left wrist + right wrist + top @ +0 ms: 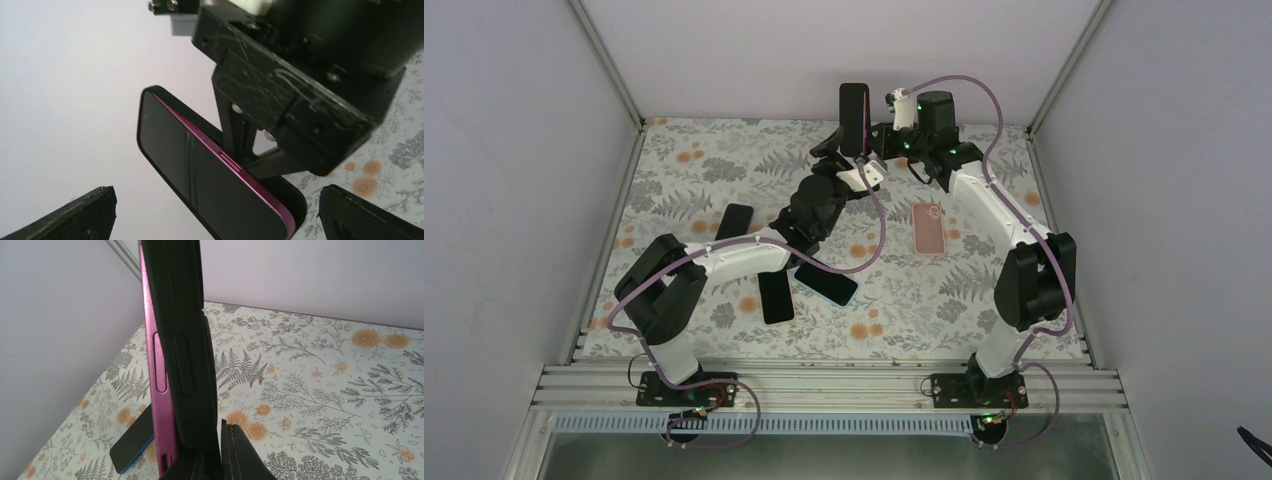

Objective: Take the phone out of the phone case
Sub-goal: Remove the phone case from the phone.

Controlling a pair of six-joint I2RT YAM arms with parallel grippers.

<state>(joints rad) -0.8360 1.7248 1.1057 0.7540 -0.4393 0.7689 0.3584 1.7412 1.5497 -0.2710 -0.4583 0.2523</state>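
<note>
phone (156,390) in case (187,330), upright in right end effector (220,456), left fingers (80,216) spread

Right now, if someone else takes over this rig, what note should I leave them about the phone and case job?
Right gripper: shut on the phone case, holding it upright above the far end of the table.
Left gripper: open, fingers either side of the phone, not touching it.
Phone: its magenta edge shows along one side of the case; it sits in the case.
Done: case lifted and presented.
Left: grip the phone with the left gripper and pull it free.
</note>
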